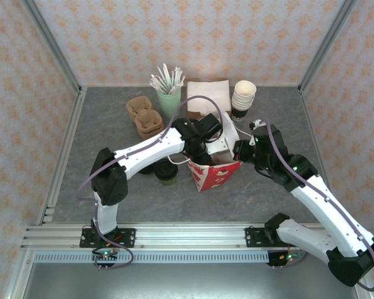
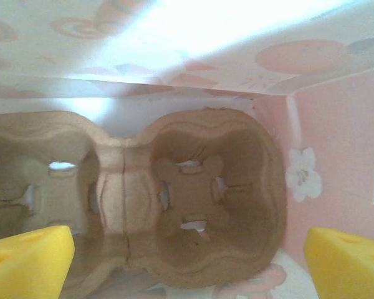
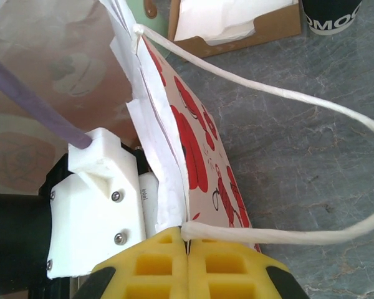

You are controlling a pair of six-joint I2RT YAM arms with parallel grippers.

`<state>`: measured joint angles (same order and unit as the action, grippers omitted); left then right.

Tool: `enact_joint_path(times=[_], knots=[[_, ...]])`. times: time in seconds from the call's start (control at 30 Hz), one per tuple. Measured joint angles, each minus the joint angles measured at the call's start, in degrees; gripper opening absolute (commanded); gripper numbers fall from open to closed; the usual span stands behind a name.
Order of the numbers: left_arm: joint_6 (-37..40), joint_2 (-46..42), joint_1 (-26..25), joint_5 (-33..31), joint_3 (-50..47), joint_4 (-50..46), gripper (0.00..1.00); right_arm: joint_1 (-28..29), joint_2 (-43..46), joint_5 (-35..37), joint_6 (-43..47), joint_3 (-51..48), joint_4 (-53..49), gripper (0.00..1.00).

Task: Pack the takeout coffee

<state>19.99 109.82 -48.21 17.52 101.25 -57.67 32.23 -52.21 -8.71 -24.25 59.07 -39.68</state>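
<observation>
Left jaws stand wide open inside the red-and-white paper bag, over a cardboard cup carrier lying on its bottom. Right jaws clamp the bag's rim. The takeout coffee stands on the surface just left of the bag, overhung by the left arm. A napkin box and stacked cups stand beyond.

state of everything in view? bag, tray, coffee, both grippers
paper bag: on the table, mouth open
cup tray: down inside the bag, both wells empty
coffee cup: lid on, standing on the table outside the bag
left gripper: open, inside the bag over the tray, holding nothing
right gripper: shut on the bag's rim
</observation>
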Motion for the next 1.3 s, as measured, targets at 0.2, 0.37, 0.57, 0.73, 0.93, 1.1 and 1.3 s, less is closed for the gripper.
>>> enact_joint_path(times=[0.2, 0.37, 0.57, 0.73, 0.93, 1.1, 1.3], knots=[[0.07, -2.23, -0.07, 0.31, 0.70, -0.33, 0.92, 0.11, 0.20, 1.09, -0.70, 1.05, -1.01, 0.00], [0.94, -5.25, -0.17, 0.24, 0.92, 0.50, 0.91, 0.11, -0.22, 3.43, -0.63, 1.18, -5.44, 0.00], [0.44, -5.35, -0.15, 1.20, 0.24, 2.47, 0.92, 0.09, -0.13, 4.96, -0.61, 2.21, -7.54, 0.00], [-2.19, -5.38, -0.17, 2.64, 2.03, 4.26, 0.92, 0.11, -0.13, 5.60, -0.85, 2.21, -7.91, 0.00], [-6.60, -6.38, -0.15, 2.60, 7.82, 6.32, 0.91, 0.11, -0.13, 6.58, -2.62, 2.14, -7.89, 0.00], [-10.75, -10.03, -0.17, 1.70, 9.68, 8.28, 0.92, 0.09, -0.13, 7.43, -3.80, 2.12, -7.78, 0.00], [-16.06, -16.48, -0.02, -5.38, 9.68, 10.51, 0.94, 0.11, -0.20, 7.72, -5.38, 2.12, -7.37, 0.01]])
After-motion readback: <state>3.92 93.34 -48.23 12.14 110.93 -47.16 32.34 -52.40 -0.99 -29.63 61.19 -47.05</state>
